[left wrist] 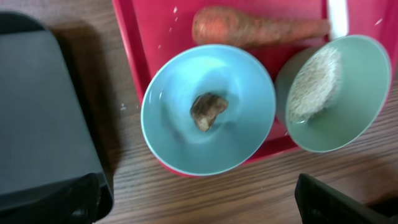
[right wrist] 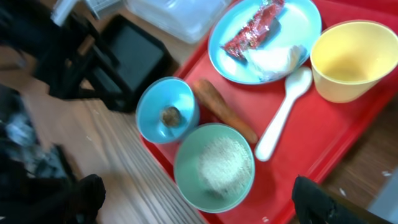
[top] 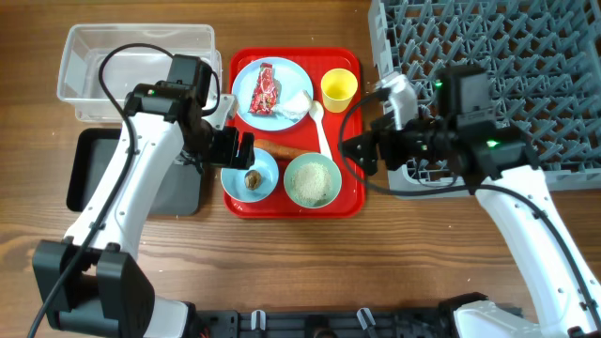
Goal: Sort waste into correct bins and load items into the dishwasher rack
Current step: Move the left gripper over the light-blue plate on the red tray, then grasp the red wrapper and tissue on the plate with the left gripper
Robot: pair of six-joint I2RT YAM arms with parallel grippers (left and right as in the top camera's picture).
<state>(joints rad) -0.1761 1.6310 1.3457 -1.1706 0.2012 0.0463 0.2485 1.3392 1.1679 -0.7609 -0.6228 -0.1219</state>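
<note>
Carrot (top: 282, 150) between blue bowl (top: 264, 184) and plate (top: 243, 90), spoon (top: 321, 129) alongside

White arm links (top: 141, 178) carry black joints (top: 188, 75) and jaws, looped black cables (top: 117, 52), green lights (top: 489, 144).

Presenting as a robotics lab bench staged as a kitchen clear-up station. Showing this through a plain wood-grain table (top: 282, 272) bearing a white left arm (top: 127, 178) and right arm (top: 526, 221), with a grey dishwasher rack (top: 526, 56) sitting straight on the tabletop. Pairing these with a red serving tray (top: 352, 202) holding a light blue plate (top: 246, 80), light blue bowl (top: 235, 174), pale green bowl (top: 288, 180), yellow cup (top: 339, 87), white spoon (top: 319, 127) and food scraps (top: 282, 148), and with a clear tub (top: 94, 56) and black tray (top: 89, 169) lying next to each other on the left arm's side.
</note>
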